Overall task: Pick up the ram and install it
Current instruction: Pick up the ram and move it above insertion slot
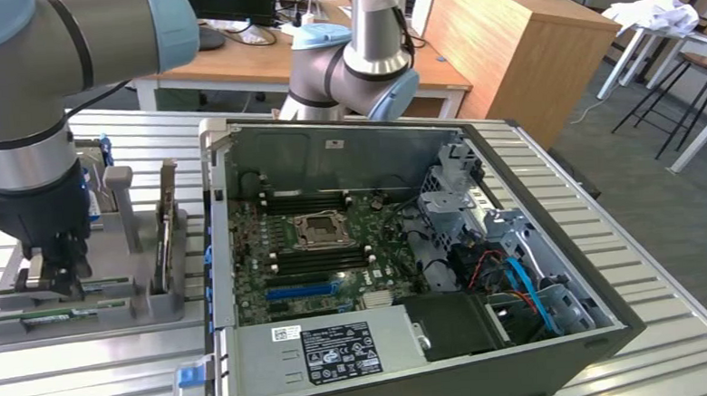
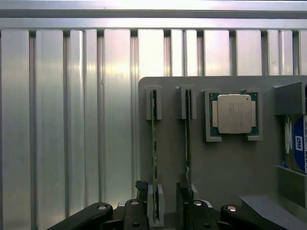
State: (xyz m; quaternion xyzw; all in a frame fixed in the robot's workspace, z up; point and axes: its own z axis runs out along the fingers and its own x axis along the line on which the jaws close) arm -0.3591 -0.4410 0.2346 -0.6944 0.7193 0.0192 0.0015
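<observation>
At the lower left of the exterior view, the black pincer (image 1: 57, 272) hangs low over a grey plastic holder tray (image 1: 153, 304) on the ribbed aluminium desk (image 1: 84, 375). In the wrist view its fingers (image 2: 136, 213) stand apart, open. Between them is the ram (image 2: 154, 143), a thin green circuit-board stick set on edge in a tray slot. A second green stick (image 2: 187, 143) stands just beside it, near a silver square processor (image 2: 234, 113). The open black computer case (image 1: 520, 371) lies at the exterior view's right.

Gripper (image 1: 56, 284) stands low over the grey holder (image 1: 153, 304) on the slatted bench (image 1: 97, 375), jaws apart, a green ram (image 1: 59, 316) lying just beside it. Open computer case (image 1: 364, 147) sits on the exterior view's right
</observation>
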